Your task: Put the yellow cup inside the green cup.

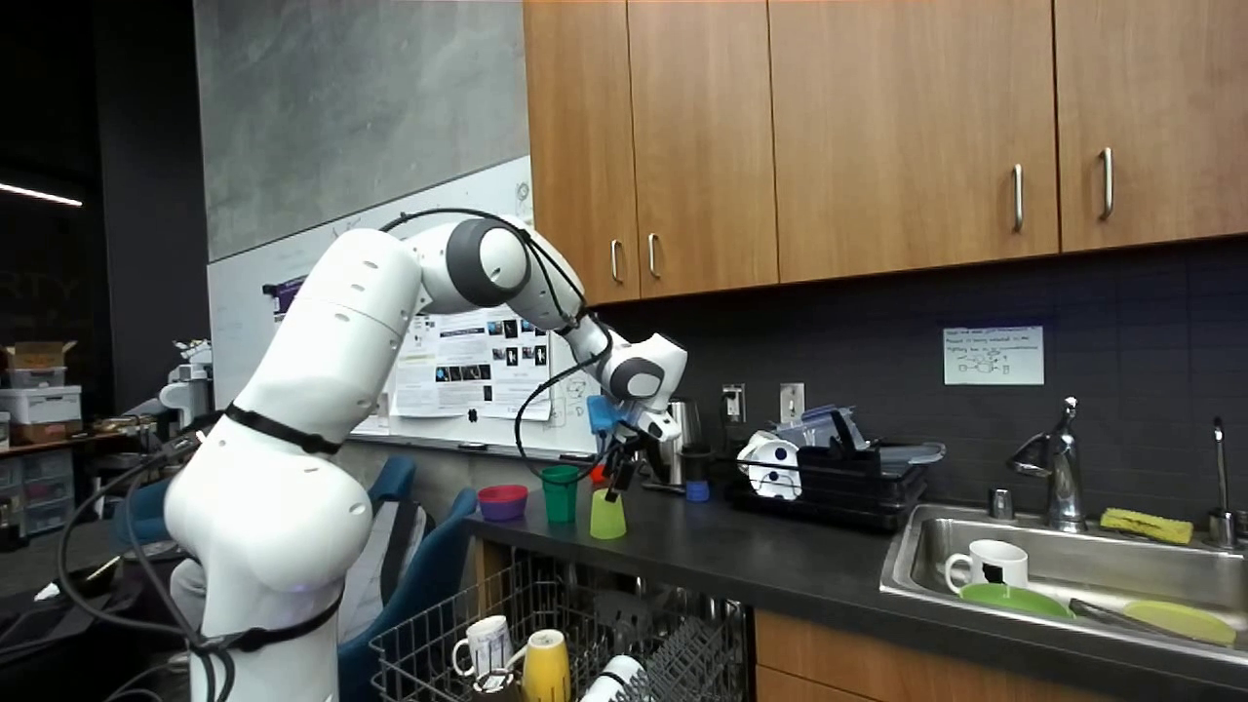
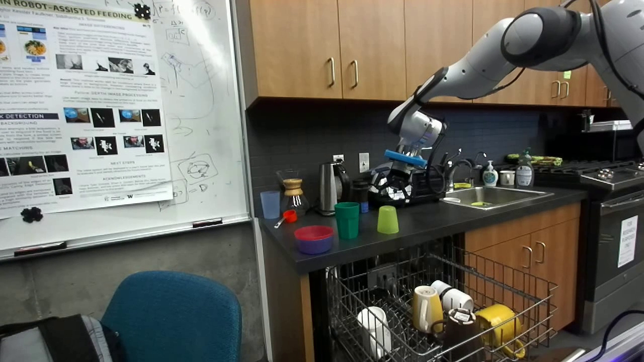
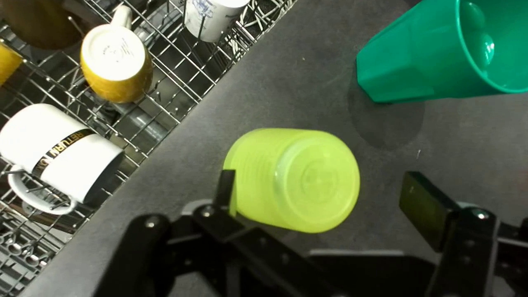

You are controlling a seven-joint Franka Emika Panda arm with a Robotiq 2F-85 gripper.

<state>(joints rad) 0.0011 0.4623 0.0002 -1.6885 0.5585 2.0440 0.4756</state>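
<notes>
The yellow cup, pale yellow-green, stands upside down on the dark counter in both exterior views [image 1: 607,519] [image 2: 388,220]. Its closed base faces the camera in the wrist view [image 3: 297,177]. The green cup stands upright, mouth up, close beside it [image 1: 561,495] [image 2: 347,221]; the wrist view shows it at upper right [image 3: 412,62]. My gripper [image 3: 324,194] is open and empty, fingers spread to either side of the yellow cup in the wrist view, the left one overlapping its edge. In the exterior views the gripper [image 1: 624,470] [image 2: 395,187] is just above or behind the yellow cup; contact cannot be told.
Stacked pink and purple bowls [image 2: 314,240] sit near the counter's end. A red scoop [image 2: 290,216], a kettle [image 2: 329,188] and a dish rack [image 1: 829,478] stand behind. An open dishwasher rack [image 2: 443,301] with several mugs lies below the counter's front edge.
</notes>
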